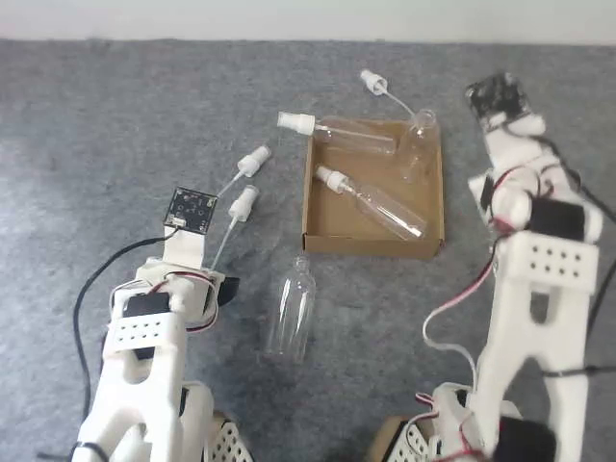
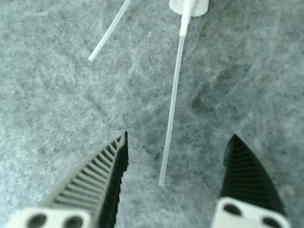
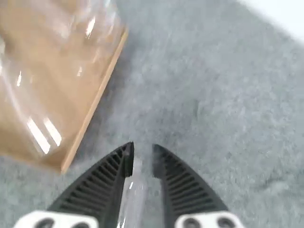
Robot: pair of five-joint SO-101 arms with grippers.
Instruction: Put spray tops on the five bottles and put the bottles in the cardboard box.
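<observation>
Checked left gripper (image 2: 179, 137): spread wide, nothing grasped, tube end of near top (image 2: 174, 95) lying on the mat (image 1: 115, 125) between the jaws. Just beyond it, second top (image 1: 255, 161), also loose. Between left arm and box (image 1: 371, 245), loose bottle (image 1: 291, 308) lying uncapped on the mat. Inside the box, 2 capped: rim bottle (image 1: 351, 137) across the far edge with its top poking over the rim, and diagonal bottle (image 1: 380, 207) on the box floor. In the far right corner, corner bottle (image 1: 416, 149), no top screwed on as far as can be told; third top (image 1: 373, 82) lying just outside, tube pointing at its neck. Checked right gripper (image 3: 142, 146): nearly shut, nothing grasped.

Assessed: 2 of 5 finished, 3 tops still to fit, at least 1 bottle still to box; under half complete.

Pose: left arm bent down over the near top, jaws straddling the tube. Right arm stretched along the box's right side, jaws raised over the mat just outside the box wall
</observation>
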